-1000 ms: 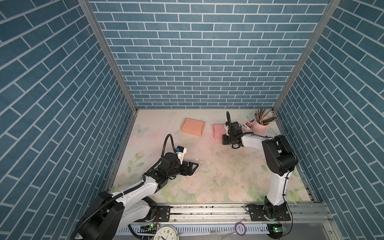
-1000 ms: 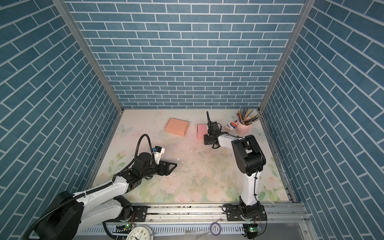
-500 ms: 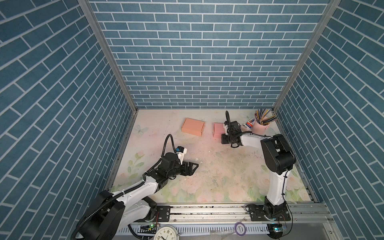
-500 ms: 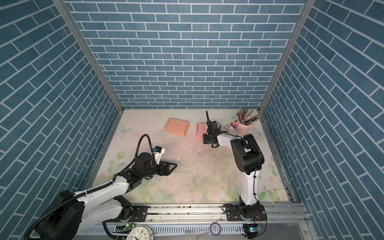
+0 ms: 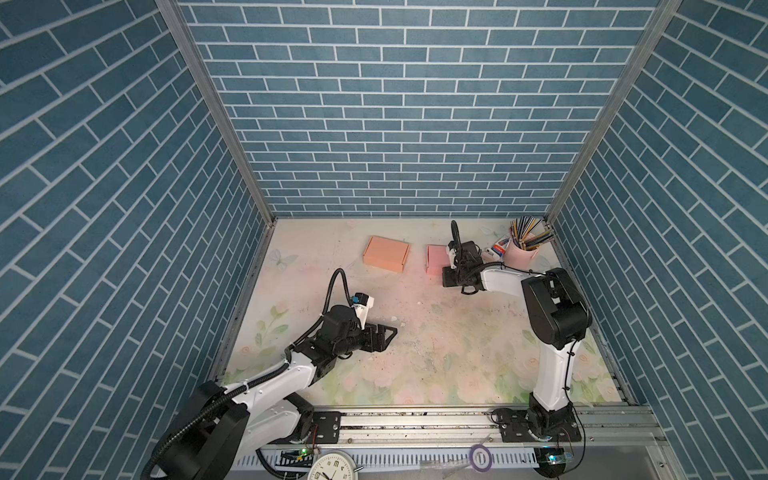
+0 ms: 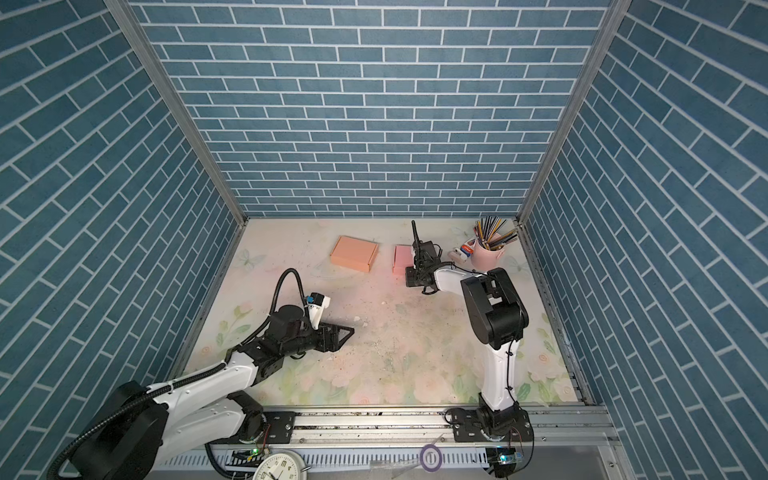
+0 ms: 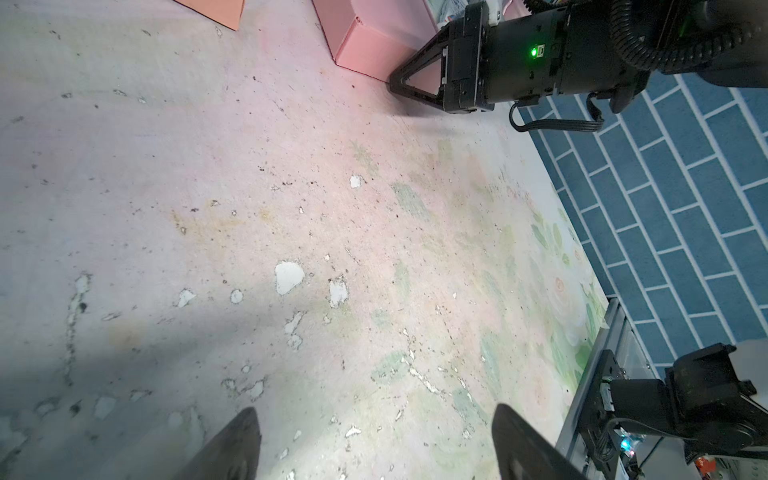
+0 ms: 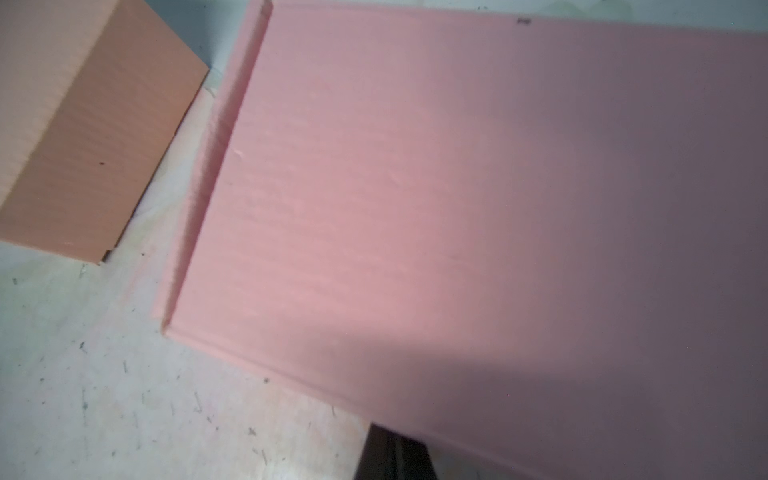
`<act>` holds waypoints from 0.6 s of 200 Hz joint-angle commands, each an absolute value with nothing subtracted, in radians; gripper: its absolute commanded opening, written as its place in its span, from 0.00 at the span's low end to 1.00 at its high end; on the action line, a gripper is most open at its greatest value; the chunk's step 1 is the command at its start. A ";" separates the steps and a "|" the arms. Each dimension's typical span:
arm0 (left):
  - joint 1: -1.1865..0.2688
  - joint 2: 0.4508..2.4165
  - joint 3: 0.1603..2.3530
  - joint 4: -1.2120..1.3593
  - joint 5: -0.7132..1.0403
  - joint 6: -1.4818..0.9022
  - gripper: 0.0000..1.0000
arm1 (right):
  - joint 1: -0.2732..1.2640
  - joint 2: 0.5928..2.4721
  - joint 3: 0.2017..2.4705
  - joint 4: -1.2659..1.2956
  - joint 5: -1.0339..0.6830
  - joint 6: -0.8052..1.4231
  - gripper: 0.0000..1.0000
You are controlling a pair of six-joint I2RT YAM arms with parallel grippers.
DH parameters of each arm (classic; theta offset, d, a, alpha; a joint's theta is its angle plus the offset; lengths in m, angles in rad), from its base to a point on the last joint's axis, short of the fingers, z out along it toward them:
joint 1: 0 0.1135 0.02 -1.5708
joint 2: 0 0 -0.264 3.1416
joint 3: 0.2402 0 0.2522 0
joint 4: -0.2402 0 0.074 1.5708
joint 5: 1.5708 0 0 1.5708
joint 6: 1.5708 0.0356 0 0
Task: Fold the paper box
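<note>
Two boxes lie side by side, apart, at the far side of the table (image 5: 436, 324): the left paper box (image 5: 386, 259) and the right paper box (image 5: 435, 257). The right gripper (image 5: 445, 277) sits at the near right corner of the right paper box. A pencil cup (image 5: 519, 259) stands in the far right corner. The left gripper (image 5: 388, 334) is over the near left part, well apart from both boxes.

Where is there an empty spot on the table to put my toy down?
Biggest bare patch: the middle of the table, between the left gripper and the right arm, in front of both boxes. Also the back corner between the orange box and the wall. Crowded: back right, where pink box, right gripper and pencil cup bunch together.
</note>
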State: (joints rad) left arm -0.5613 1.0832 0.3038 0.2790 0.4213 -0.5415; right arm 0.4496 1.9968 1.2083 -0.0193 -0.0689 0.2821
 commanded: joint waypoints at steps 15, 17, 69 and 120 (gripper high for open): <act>-0.552 1.040 0.342 0.216 0.408 -0.539 0.88 | 0.454 1.920 1.152 -0.011 -0.076 0.287 0.09; -0.552 1.039 0.344 0.213 0.406 -0.539 0.88 | 0.454 1.914 1.147 -0.009 -0.076 0.287 0.09; -0.540 0.957 0.366 0.097 0.355 -0.529 0.88 | 0.476 1.745 0.991 0.030 -0.072 0.299 0.24; -0.516 0.870 0.392 -0.049 0.208 -0.523 0.88 | 0.489 1.515 0.814 0.021 -0.039 0.326 0.38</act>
